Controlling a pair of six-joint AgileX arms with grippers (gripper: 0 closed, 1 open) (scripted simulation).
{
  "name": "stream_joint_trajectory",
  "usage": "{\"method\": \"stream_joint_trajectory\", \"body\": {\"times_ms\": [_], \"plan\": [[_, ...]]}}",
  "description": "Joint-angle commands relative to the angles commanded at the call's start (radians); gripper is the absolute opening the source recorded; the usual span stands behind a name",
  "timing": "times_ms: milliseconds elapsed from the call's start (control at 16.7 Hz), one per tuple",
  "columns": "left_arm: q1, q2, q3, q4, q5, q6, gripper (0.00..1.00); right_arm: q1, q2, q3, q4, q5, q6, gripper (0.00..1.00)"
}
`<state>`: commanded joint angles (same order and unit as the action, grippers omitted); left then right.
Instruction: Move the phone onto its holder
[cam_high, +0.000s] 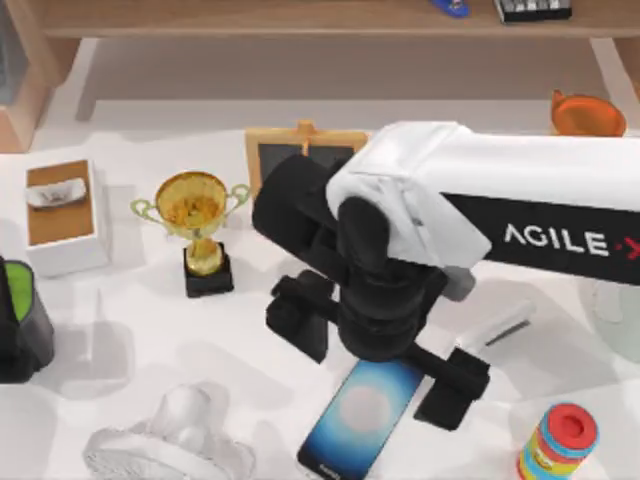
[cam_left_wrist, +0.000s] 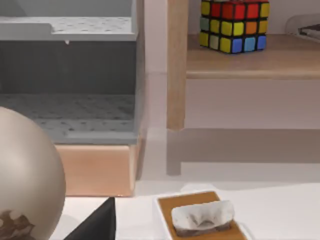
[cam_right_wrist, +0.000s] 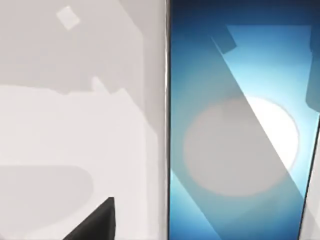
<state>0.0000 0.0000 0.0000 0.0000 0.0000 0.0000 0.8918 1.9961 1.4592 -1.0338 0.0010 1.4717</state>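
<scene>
The phone (cam_high: 360, 418) lies flat near the table's front edge, a slim black slab with a blue screen and a pale round centre. My right gripper (cam_high: 375, 350) hangs straight over its far end, open, with its two black fingers (cam_high: 300, 315) spread to either side. In the right wrist view the phone screen (cam_right_wrist: 240, 140) is very close, and one fingertip (cam_right_wrist: 95, 222) stands off its long edge. A black block with a green face (cam_high: 15, 320) stands at the left edge; I cannot tell if it is the holder. One fingertip (cam_left_wrist: 95, 225) of my left gripper shows in the left wrist view.
A gold trophy (cam_high: 195, 225), a small chalkboard (cam_high: 300, 150) and a tissue box (cam_high: 60, 215) stand behind and to the left. A clear fan-like object (cam_high: 170, 445) lies front left, and a striped can (cam_high: 558, 440) stands front right. An orange cup (cam_high: 588, 115) sits at the back right.
</scene>
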Motion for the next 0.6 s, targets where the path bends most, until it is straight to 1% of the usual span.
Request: {"method": "stream_joint_trajectory", "body": {"times_ms": [360,600], "plan": [[0.000,0.000,0.000,0.000,0.000,0.000,1.00,0.004,0.094,-0.118,0.222,0.000,0.005,1.00],[0.000,0.000,0.000,0.000,0.000,0.000,1.00,0.005,0.115,-0.146,0.263,0.001,0.005,1.00]]}}
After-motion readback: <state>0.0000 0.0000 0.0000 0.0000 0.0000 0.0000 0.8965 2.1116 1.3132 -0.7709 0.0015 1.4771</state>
